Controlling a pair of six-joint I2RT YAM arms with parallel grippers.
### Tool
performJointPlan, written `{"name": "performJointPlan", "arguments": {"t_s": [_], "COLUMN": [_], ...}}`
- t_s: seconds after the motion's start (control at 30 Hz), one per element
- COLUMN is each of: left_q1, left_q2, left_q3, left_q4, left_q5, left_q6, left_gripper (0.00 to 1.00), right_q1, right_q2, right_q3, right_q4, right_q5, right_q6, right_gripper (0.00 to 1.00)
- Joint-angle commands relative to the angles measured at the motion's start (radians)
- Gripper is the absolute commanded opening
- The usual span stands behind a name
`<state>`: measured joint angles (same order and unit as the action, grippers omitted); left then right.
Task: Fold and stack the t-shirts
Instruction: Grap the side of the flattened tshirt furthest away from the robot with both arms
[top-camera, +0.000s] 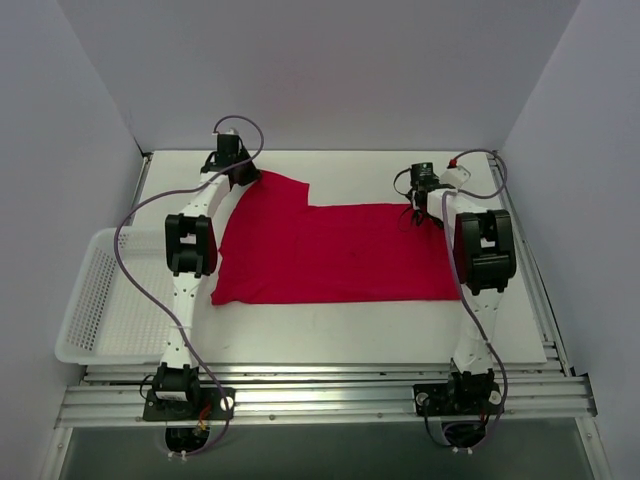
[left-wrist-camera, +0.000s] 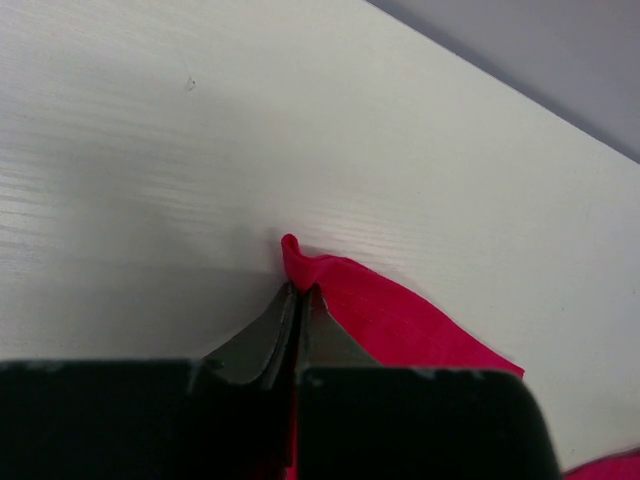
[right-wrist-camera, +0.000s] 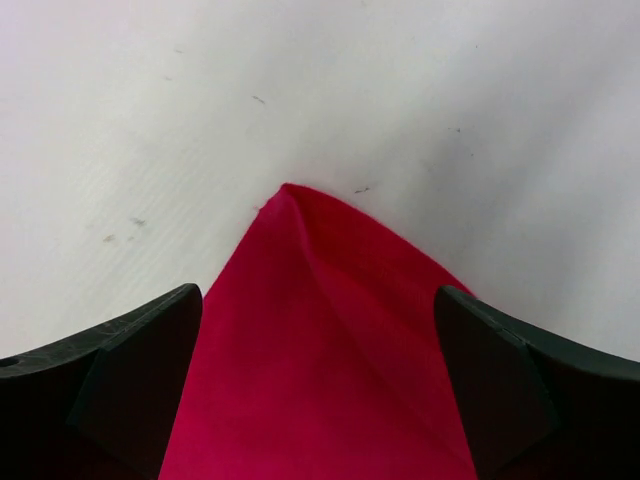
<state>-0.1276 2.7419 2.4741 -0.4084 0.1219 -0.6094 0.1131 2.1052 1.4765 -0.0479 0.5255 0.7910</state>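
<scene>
Because the red t-shirt is soft, light and floppy, I think corners are the best places to hold. It lies spread on the table. My left gripper is pinched tight on its far left corner. My right gripper stands wide around the far right corner.

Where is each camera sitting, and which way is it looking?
Top: high up behind the arms, looking down at the table, the red shirt and the basket; both arms show whole.
Left wrist: on the left arm, looking along the left gripper, shut on a shirt edge; only its fingers show.
Right wrist: on the right arm, looking past the open right gripper at a shirt corner; only its fingers show.
Shared: all three see the shirt and the table.
</scene>
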Motion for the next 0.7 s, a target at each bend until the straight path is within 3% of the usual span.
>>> {"name": "performJointPlan", "arguments": {"t_s": [0.0,0.5,0.67], "left_q1": [0.005,0.006,0.006], "left_q2": [-0.001,-0.008,-0.01], "left_q3": [-0.041,-0.057,-0.058], "left_q4": [-0.078,-0.063,-0.063], "left_q5": [0.002,-0.001,-0.002], "left_q6": [0.017,0.013,0.013], "left_gripper": [0.02,0.02,0.02], "right_q1": [-0.032,-0.109,-0.109], "right_q2": [0.076,0.128,0.148], "right_q3": [0.071,0.179,0.188], "right_q4": [-0.079,-0.067,-0.052], "right_q5": [0.059,0.021,-0.015], "right_q6": [-0.012,-0.038,-0.033], "right_gripper": [0.95,0.87,0.79]}}
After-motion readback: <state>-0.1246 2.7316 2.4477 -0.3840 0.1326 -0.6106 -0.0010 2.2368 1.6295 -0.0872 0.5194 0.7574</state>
